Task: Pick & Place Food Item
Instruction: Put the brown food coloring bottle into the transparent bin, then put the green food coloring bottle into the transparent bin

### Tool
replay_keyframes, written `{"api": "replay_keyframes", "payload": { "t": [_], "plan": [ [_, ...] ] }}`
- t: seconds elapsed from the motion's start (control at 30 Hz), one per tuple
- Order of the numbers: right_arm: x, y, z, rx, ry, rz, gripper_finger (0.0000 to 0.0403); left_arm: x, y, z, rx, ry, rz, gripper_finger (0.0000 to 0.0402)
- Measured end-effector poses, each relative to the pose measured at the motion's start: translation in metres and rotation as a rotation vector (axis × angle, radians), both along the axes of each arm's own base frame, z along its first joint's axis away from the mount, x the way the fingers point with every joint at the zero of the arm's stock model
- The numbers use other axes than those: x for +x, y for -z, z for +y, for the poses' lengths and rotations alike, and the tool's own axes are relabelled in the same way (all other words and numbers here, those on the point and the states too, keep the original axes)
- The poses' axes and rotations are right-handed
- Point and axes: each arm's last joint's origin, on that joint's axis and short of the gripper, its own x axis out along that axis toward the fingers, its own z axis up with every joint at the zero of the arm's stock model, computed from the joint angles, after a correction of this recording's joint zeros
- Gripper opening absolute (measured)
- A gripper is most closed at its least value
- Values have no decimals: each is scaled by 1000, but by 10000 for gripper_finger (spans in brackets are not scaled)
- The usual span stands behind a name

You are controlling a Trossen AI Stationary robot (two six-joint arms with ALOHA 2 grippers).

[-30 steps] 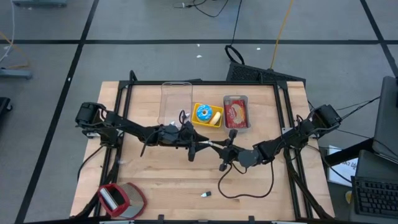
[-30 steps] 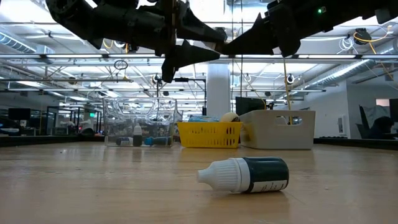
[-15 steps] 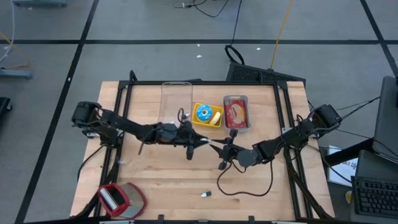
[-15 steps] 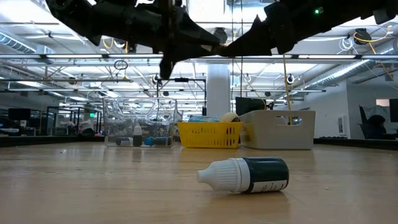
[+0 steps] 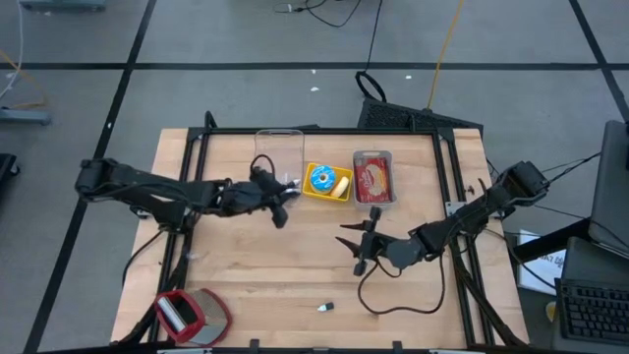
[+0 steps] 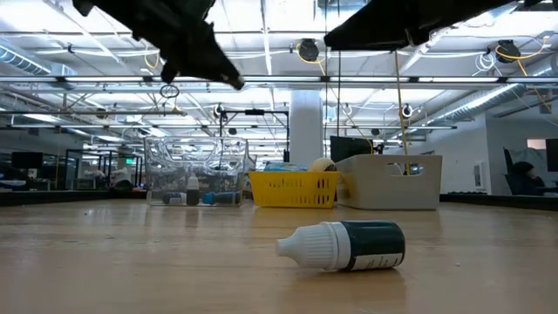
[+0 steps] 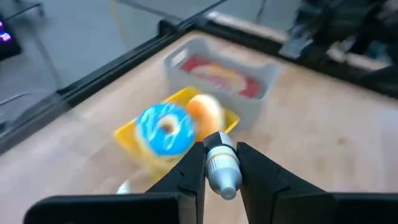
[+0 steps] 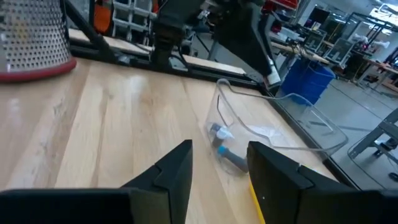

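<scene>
Left tool [image 7: 221, 163] withdrew holding small bottle [image 7: 222, 171]; maybe clear table [image 5: 256, 265].

Grey floor [image 5: 246, 39], lit ceiling trusses [image 6: 279, 83]

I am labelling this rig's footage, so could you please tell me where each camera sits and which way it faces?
High view: above the table, looking straight down; both arms, left gripper and right gripper.
Low view: at table-top height, looking level across to the room; arms overhead, dropper bottle close by.
Left wrist view: on the left arm, past its fingers shut on a small bottle.
Right wrist view: on the right arm, past open fingers.
Shared: the yellow basket shows in the high, low and left wrist views.
</scene>
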Motion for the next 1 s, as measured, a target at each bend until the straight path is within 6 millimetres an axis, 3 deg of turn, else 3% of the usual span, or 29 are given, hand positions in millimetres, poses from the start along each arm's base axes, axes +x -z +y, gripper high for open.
{"api": "replay_keyframes", "payload": {
  "t": [0.23, 0.67, 1.0],
  "plan": [
    [-1, 2, -1, -8, 1, 24, 140, -9, 16, 18, -23, -127, 93, 63],
    [-1, 3, -1, -12, 1, 32, 141, -39, 80, 62, -237, -244, 19, 64],
    [-1, 3, -1, -11, 1, 31, 141, -41, 82, 65, -250, -265, 17, 155]
  ]
}}
